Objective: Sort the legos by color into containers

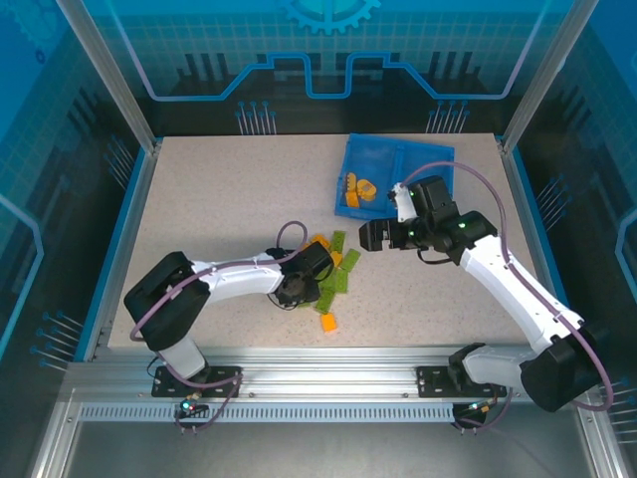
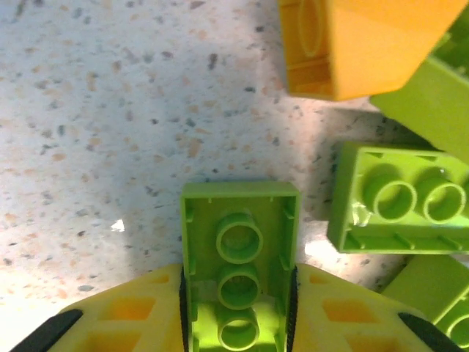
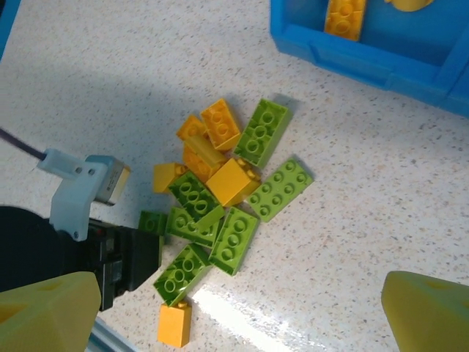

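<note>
Left claw (image 2: pixel 238 308) pinching a green brick (image 2: pixel 239 227), hollow side up, between its pads. More green bricks (image 2: pixel 399 198) lie right of its tips, an orange one (image 2: pixel 366 44) ahead-right. Right claw (image 3: pixel 238 315) spread wide above the pile (image 3: pixel 220 205). The tray (image 3: pixel 344 55) sits ahead of it, holding orange bricks (image 3: pixel 344 16).

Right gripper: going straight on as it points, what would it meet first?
Probably the lime green bricks at the near edge of the lego pile; depth is unclear, so the right gripper may touch bare table just short.
</note>
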Controlling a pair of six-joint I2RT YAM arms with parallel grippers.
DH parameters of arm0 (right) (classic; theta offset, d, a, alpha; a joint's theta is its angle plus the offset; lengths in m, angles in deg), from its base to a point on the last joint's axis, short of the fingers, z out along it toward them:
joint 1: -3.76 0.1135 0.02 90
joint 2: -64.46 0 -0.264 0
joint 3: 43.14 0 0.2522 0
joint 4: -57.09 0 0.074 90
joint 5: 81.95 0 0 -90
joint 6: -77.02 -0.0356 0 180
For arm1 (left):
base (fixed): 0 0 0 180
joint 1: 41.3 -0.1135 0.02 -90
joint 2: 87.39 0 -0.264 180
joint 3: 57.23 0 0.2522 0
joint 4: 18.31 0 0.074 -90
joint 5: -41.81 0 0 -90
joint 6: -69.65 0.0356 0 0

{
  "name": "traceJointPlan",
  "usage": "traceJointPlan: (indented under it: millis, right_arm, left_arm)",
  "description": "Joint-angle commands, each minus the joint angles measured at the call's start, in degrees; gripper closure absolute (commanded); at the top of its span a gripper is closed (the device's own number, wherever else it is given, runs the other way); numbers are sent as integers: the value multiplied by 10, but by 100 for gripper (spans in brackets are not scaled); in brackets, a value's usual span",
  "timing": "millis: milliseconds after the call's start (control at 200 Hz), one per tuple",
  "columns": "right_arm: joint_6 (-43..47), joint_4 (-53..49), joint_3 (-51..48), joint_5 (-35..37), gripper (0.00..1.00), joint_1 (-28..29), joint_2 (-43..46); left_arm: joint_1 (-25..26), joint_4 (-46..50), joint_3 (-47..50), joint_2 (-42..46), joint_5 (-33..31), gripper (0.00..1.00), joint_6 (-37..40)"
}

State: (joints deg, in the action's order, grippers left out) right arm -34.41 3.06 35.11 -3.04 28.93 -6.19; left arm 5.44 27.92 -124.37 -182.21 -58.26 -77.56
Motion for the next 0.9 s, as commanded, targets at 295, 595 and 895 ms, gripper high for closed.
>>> traceJointPlan:
  millis: [295, 595, 895]
  right_arm:
    - [-24, 38, 7, 36, 0, 11, 89]
    - [-97, 45, -61, 282, 0, 5, 248]
    - [-119, 20, -102, 307, 0, 3, 311]
  left_arm:
    - [-4, 6, -193, 57, -44, 67, 143]
    - [9, -96, -568, -226, -31, 68, 297]
    - [8, -138, -909, -486, -54, 65, 433]
